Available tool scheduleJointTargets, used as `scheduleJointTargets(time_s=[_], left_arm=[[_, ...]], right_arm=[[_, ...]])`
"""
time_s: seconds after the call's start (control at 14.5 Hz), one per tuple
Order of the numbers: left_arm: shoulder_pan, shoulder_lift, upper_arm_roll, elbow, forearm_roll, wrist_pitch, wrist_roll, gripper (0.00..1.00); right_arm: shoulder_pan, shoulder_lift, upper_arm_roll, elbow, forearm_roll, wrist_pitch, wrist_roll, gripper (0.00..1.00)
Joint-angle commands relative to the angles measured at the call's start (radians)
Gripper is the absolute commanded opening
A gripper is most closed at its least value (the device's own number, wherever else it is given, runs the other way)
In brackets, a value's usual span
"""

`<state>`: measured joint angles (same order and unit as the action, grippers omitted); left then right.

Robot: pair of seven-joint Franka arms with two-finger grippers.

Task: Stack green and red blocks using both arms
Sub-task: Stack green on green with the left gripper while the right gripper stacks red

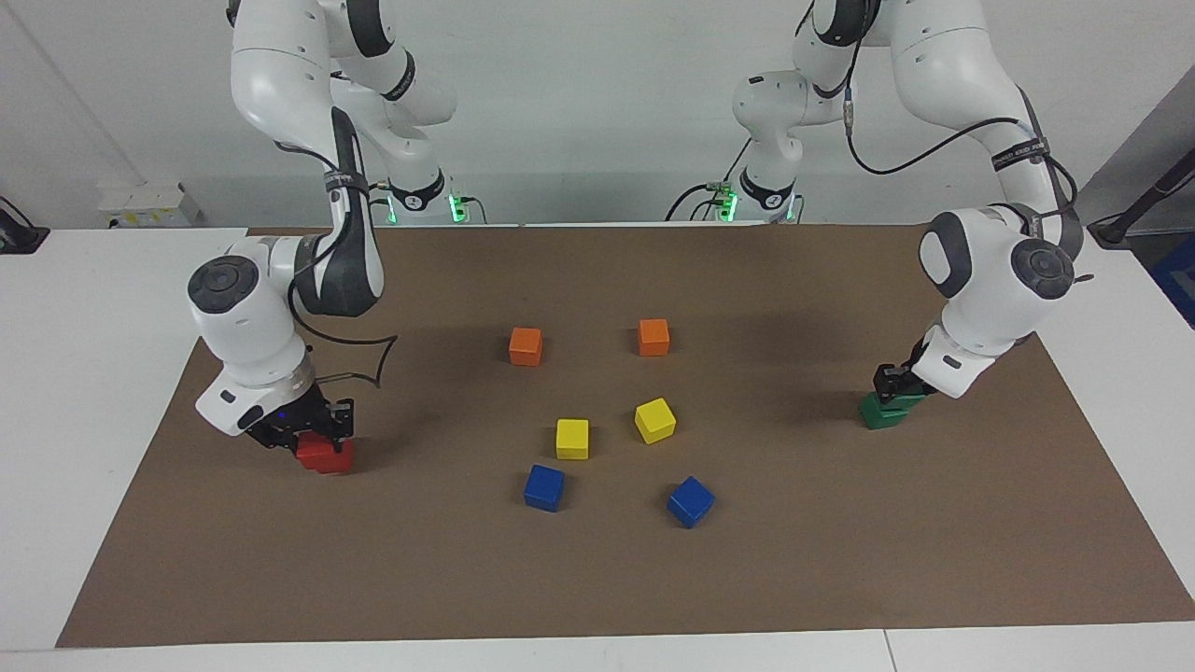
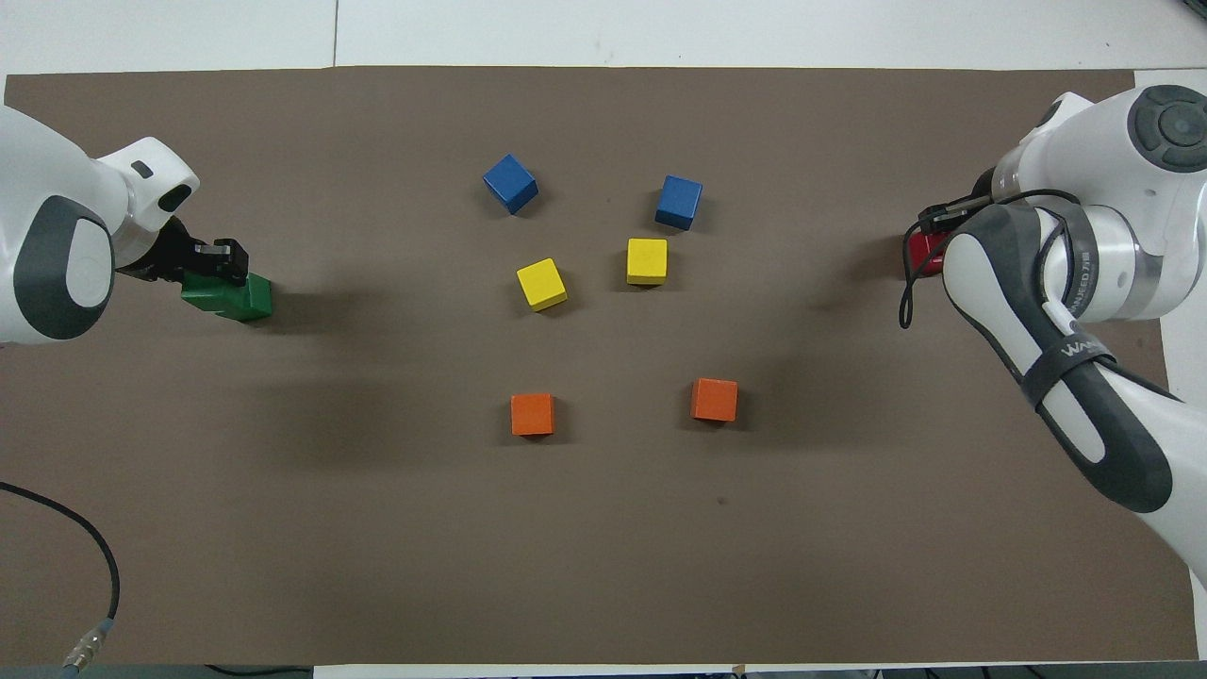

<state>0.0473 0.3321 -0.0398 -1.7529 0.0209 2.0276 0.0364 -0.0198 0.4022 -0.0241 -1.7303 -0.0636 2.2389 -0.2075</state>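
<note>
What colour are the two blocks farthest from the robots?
Blue, both blocks; clearest in the overhead view.

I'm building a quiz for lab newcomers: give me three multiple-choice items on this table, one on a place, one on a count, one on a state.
1. Where are the green blocks?
A. toward the left arm's end of the table
B. between the yellow cubes
C. toward the right arm's end

2. How many orange cubes lie on the mat?
A. one
B. two
C. four

3. What is the right gripper doing?
A. waiting, raised high
B. shut on the upper red block
C. gripping a blue cube

Answers: 1 A, they sit under the left gripper. 2 B, one orange cube and another orange cube. 3 B, its fingers close on the red block.
</note>
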Motion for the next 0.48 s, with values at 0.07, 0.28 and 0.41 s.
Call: scheduleJointTargets(time_s=[0.07, 0.28, 0.41], left_arm=[[0.031, -0.025, -0.006, -0.059, -0.03, 0.066, 0.019, 0.0], [0.035, -0.025, -0.005, -0.059, -0.03, 0.071, 0.019, 0.0], [0.04, -0.025, -0.006, -0.062, -0.03, 0.078, 0.017, 0.0]], right_arm=[[-0.04, -0.002, 0.012, -0.003, 0.028, -0.013, -0.102, 0.0], [-0.032, -0.008, 0.013, -0.003, 0.062, -0.016, -0.101, 0.0], [-0.031, -0.013, 0.012, -0.003, 0.082, -0.019, -0.101, 0.0]])
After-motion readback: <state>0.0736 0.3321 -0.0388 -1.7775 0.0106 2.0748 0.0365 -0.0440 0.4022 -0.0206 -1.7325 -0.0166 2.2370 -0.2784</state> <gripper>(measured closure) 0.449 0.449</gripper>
